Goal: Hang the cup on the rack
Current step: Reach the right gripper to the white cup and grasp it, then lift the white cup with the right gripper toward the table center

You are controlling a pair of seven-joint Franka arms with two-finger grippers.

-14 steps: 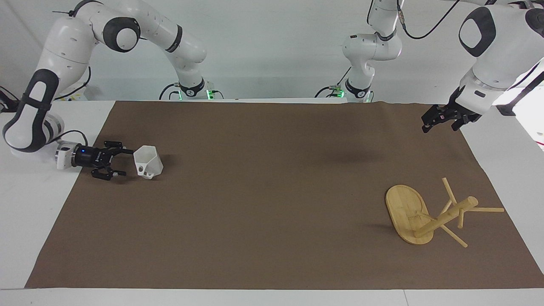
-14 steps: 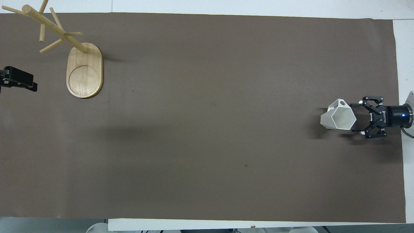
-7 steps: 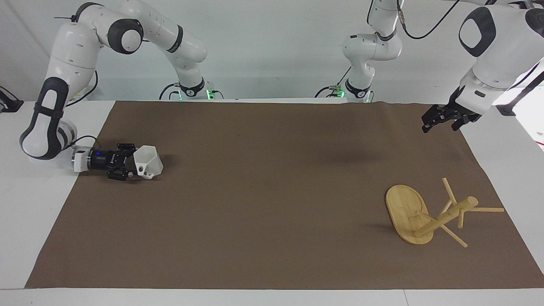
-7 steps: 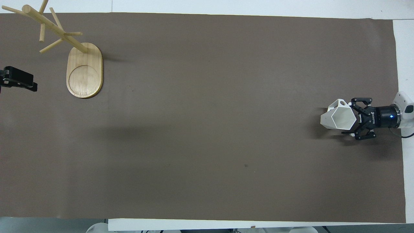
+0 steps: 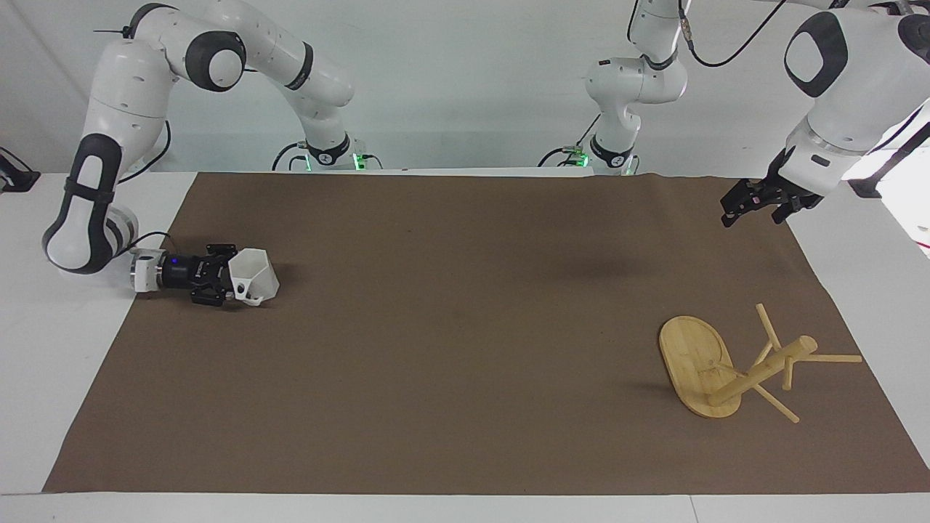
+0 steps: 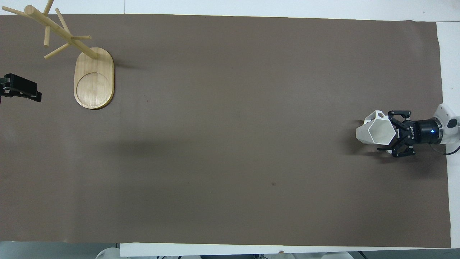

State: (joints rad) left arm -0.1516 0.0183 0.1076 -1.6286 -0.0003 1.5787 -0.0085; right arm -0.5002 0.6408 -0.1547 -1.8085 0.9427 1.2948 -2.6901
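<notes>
The white faceted cup (image 5: 256, 274) (image 6: 375, 131) stands upright on the brown mat at the right arm's end, its hexagonal mouth facing up and its handle on the side farther from the robots. My right gripper (image 5: 225, 285) (image 6: 390, 133) lies low and level, open, with a finger on each side of the cup's rim. The bamboo rack (image 5: 694, 359) (image 6: 94, 77) is at the left arm's end; its post (image 5: 763, 369) rises from a base flat on the mat, so it stands upright. My left gripper (image 5: 753, 208) (image 6: 21, 90) waits open in the air over the mat's edge.
The brown mat (image 5: 465, 349) covers most of the white table (image 5: 65, 378). Thin pegs (image 5: 832, 358) stick out of the rack's post toward the mat's edge at the left arm's end.
My right gripper has slid along the mat to the cup, and its fingers now flank the rim. The cup, the rack and the left arm have not moved.
</notes>
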